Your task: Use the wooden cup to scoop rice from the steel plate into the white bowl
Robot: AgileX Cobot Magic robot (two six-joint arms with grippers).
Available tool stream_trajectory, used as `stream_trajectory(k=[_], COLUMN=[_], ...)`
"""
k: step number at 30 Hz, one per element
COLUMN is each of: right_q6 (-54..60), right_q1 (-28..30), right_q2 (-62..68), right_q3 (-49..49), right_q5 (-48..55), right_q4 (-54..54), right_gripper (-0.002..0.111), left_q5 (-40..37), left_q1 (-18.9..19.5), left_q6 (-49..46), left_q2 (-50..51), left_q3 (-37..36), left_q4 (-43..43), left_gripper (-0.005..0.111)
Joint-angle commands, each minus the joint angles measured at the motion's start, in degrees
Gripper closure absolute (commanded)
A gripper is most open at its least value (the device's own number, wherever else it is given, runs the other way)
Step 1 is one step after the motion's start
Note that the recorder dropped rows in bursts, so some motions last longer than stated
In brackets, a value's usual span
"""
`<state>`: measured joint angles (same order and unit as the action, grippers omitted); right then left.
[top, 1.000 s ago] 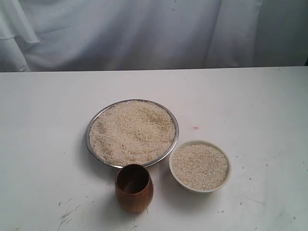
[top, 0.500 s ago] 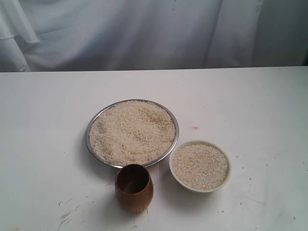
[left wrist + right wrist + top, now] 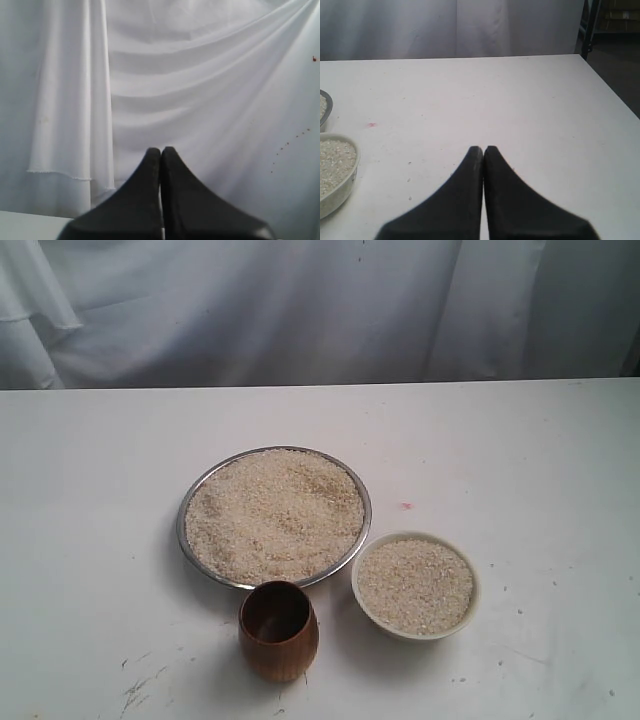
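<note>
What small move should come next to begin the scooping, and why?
Probably open the left gripper and bring it toward the wooden cup. The cup stands upright, apparently empty and unheld, before the steel plate, slightly on that arm's side. The left gripper is shut, and the right gripper too.

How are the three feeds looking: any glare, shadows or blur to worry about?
Exterior view: soft even light, only faint shadows by the wooden cup and white bowl, no glare on the steel plate rim. Left wrist view: shut left gripper a dark blurred silhouette against the bright curtain. Right wrist view: right gripper equally soft, table beyond sharper.
</note>
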<state>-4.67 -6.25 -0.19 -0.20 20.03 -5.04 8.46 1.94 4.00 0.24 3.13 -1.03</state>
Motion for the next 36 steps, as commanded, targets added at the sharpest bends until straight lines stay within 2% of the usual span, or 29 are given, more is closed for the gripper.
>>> stream_trajectory(k=[1,5,15,21,27,33,36], right_q6=[-0.02,-0.02,-0.02,-0.02,-0.02,-0.02,-0.02], right_q1=[-0.04,-0.04,-0.04,-0.04,-0.04,-0.04,-0.04], right_q2=[0.19,0.19,0.19,0.19,0.19,0.19,0.19], right_q3=[0.2,0.2,0.2,0.2,0.2,0.2,0.2], right_q5=[-0.22,-0.22,-0.22,-0.22,-0.22,-0.22,-0.22], right_q4=[0.04,0.04,0.04,0.04,0.04,0.04,0.04], right_gripper=[0.108,0.108,0.108,0.108,0.108,0.108,0.108], left_q5=[-9.89,-13.11,-13.37,-12.14,-4.93,7.71,10.74], left_q1=[-0.16,-0.16,-0.16,-0.16,-0.16,-0.16,-0.16], left_q6=[0.14,0.02,-0.47,-10.31,-10.06,-5.64,-1.41], left_q2=[1.76,8.58,26.41,33.3,38.16,41.09,43.28], left_q3=[7.66,13.38,22.95,23.19,22.14,16.51,14.84], left_q4=[-0.38,0.27,0.27,0.27,0.27,0.42,7.14], left_gripper=[0.107,0.107,0.107,0.107,0.107,0.107,0.107])
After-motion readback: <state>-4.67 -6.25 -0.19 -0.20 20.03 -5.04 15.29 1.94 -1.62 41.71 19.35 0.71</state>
